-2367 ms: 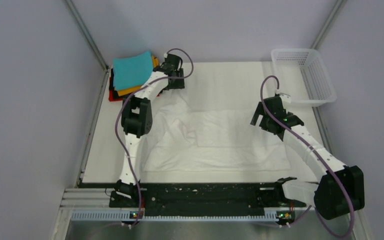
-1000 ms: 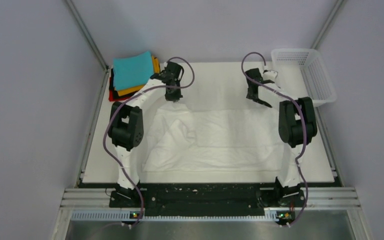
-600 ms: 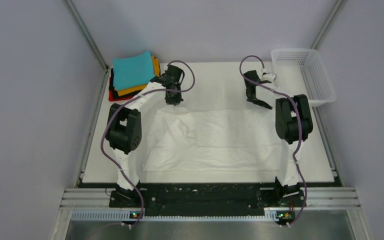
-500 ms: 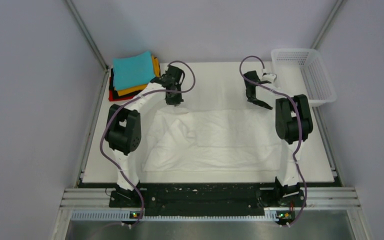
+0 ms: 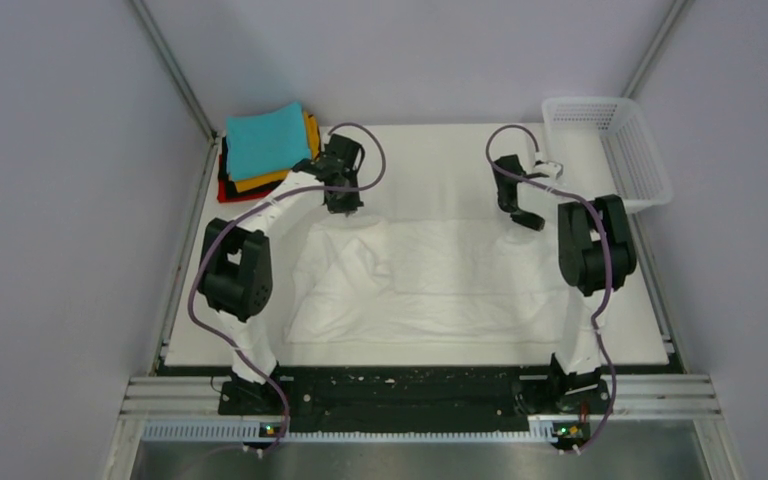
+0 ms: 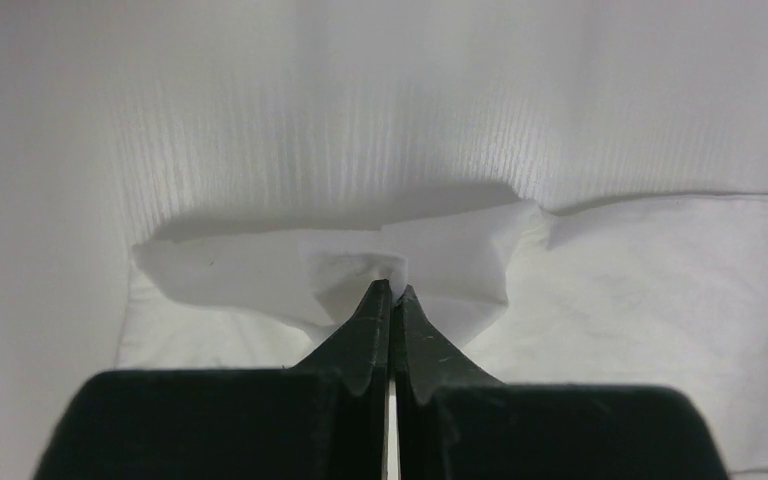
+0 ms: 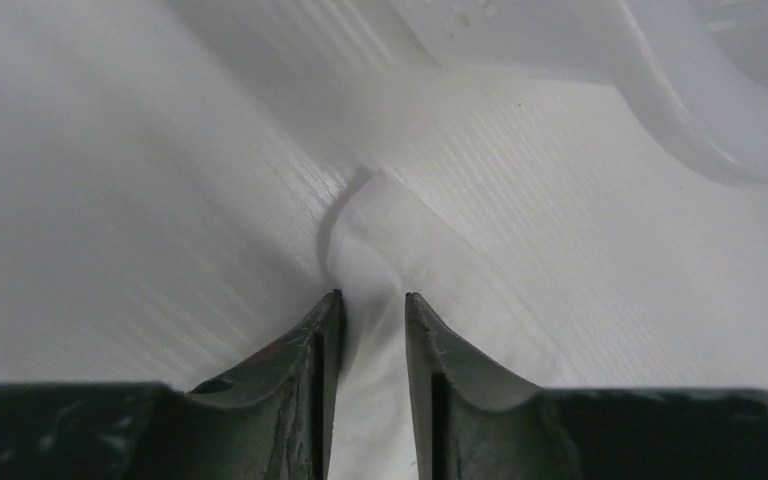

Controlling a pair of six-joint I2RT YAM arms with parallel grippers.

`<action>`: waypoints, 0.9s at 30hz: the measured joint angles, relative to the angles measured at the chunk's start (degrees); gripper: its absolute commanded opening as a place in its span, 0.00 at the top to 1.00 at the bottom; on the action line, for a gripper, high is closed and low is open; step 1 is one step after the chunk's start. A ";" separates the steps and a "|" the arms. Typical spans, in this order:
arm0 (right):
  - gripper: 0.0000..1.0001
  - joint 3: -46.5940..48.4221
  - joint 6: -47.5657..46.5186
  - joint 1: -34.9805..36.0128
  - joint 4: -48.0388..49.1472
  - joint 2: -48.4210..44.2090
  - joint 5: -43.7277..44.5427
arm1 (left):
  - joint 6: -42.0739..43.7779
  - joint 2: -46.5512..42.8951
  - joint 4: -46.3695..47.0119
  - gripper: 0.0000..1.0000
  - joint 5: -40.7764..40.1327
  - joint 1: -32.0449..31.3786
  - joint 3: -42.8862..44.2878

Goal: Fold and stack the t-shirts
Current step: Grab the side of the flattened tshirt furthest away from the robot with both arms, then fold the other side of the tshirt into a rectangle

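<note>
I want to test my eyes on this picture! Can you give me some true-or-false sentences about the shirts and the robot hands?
1. A teal t-shirt tops the stack at the far left corner. True.
2. The left gripper is shut on the white t-shirt's corner. True.
3. The white t-shirt lies folded on the stack. False: it lies spread out on the table.
4. The basket stands at the far left. False: it stands at the far right corner.
</note>
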 measured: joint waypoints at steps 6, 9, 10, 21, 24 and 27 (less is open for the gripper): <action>0.89 -0.02 1.99 -0.48 -1.03 0.00 -0.98 | -0.22 -1.20 0.17 1.00 0.00 0.00 -0.85; 0.98 0.00 3.02 -0.59 -1.40 0.00 -1.44 | -0.31 -1.49 0.35 1.00 0.00 0.00 -1.05; 1.00 0.00 3.37 -0.63 -1.44 0.00 -1.60 | -0.28 -1.49 0.37 1.00 0.00 0.00 -1.05; 1.00 -4.76 0.33 -0.57 1.38 -4.17 -4.50 | -0.28 -3.96 0.68 1.00 0.68 -0.61 -4.57; 1.00 -8.94 -1.55 -0.17 2.43 -8.85 -6.60 | -0.28 -6.19 1.03 1.00 0.87 -1.38 -6.88; 1.00 -12.02 -3.19 0.59 3.28 -13.20 -7.65 | -0.28 -8.68 1.05 1.00 0.66 -2.49 -9.11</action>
